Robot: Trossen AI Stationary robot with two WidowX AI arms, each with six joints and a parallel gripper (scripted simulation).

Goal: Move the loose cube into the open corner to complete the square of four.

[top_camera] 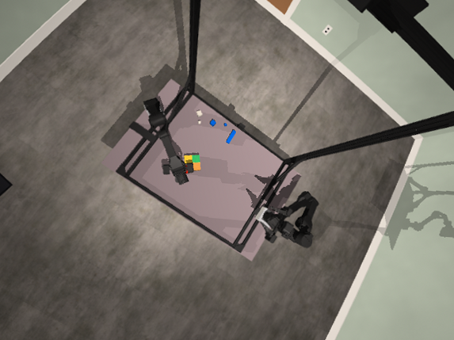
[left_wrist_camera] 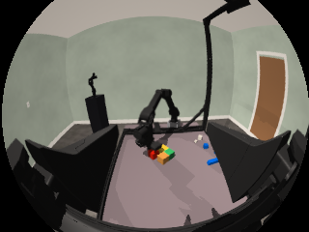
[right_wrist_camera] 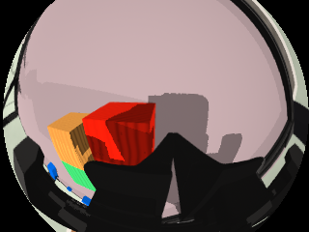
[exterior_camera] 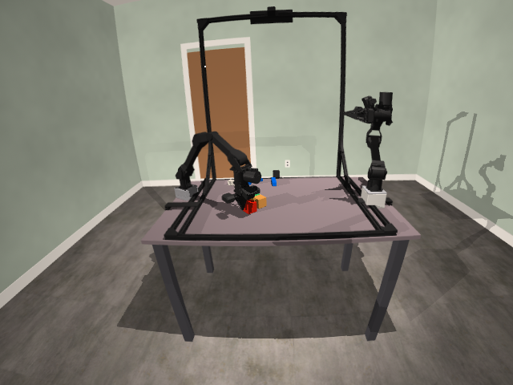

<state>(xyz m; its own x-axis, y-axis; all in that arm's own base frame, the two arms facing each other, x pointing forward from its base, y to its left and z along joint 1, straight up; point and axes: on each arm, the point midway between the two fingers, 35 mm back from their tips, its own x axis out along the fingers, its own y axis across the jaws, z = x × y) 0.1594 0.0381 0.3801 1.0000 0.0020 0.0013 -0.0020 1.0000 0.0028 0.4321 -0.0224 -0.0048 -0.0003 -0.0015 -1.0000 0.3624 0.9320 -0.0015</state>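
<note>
The red cube (right_wrist_camera: 123, 130) lies on the table against the orange cube (right_wrist_camera: 70, 137), with the green cube (right_wrist_camera: 79, 174) behind that one. From above, the yellow (top_camera: 187, 158), green (top_camera: 195, 158) and orange (top_camera: 196, 166) cubes form an L, and the red cube (top_camera: 186, 171) is mostly hidden under my right gripper (top_camera: 181, 175). My right gripper (right_wrist_camera: 172, 136) is shut, low at the table, its fingers right beside the red cube, not around it. My left gripper (exterior_camera: 349, 112) is open and empty, raised high over its base, far from the cubes.
A long blue block (top_camera: 231, 136), a small blue piece (top_camera: 212, 122) and a small white piece (top_camera: 199, 113) lie at the far side of the table. A black frame (exterior_camera: 271, 237) runs round the table's edge, with tall posts.
</note>
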